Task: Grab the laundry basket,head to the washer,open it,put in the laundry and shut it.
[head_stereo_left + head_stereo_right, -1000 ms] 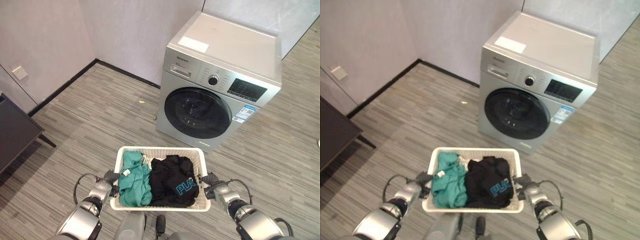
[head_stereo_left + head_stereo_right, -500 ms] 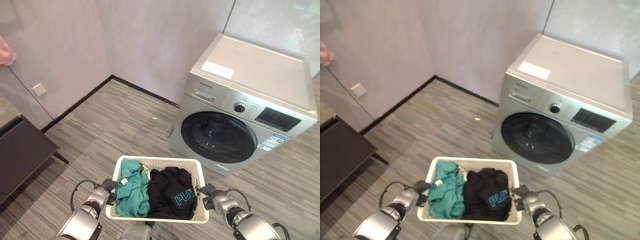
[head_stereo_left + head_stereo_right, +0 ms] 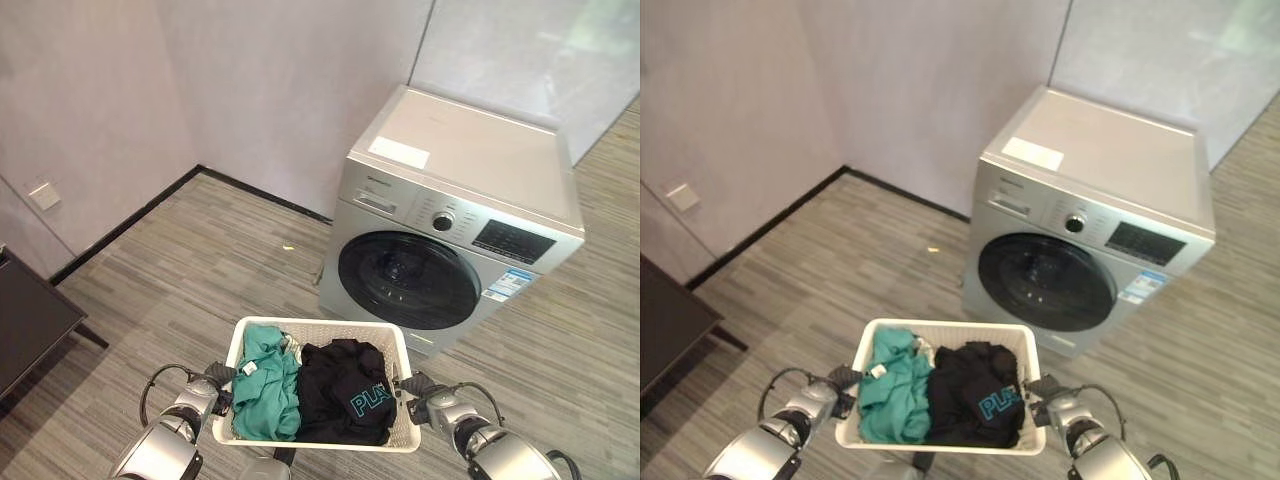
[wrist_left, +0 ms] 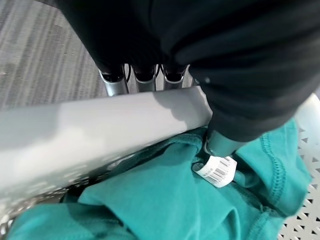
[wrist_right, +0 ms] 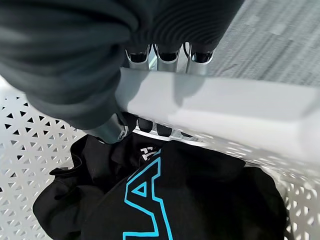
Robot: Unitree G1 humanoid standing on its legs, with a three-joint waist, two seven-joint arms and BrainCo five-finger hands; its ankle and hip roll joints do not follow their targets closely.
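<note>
A white laundry basket (image 3: pixel 318 323) hangs low in front of me, carried by both side rims. It holds a teal garment (image 3: pixel 265 385) on the left and a black garment with blue print (image 3: pixel 345 392) on the right. My left hand (image 3: pixel 210 384) is shut on the left rim (image 4: pixel 100 125), its fingers (image 4: pixel 137 80) hooked over it. My right hand (image 3: pixel 426 396) is shut on the right rim (image 5: pixel 225 110), fingers (image 5: pixel 165 55) curled under it. The silver washer (image 3: pixel 470 170) stands ahead on the right, and its round dark door (image 3: pixel 408 280) is closed.
A dark low table (image 3: pixel 25 320) stands at the left edge. Grey walls meet in a corner behind the washer, with a wall socket (image 3: pixel 42 195) on the left wall. A small scrap (image 3: pixel 288 246) lies on the striped floor to the left of the washer.
The whole view has shifted as I move, so the washer sits differently in the picture. Both hands keep the same hold on the basket, and the clothes lie as before.
</note>
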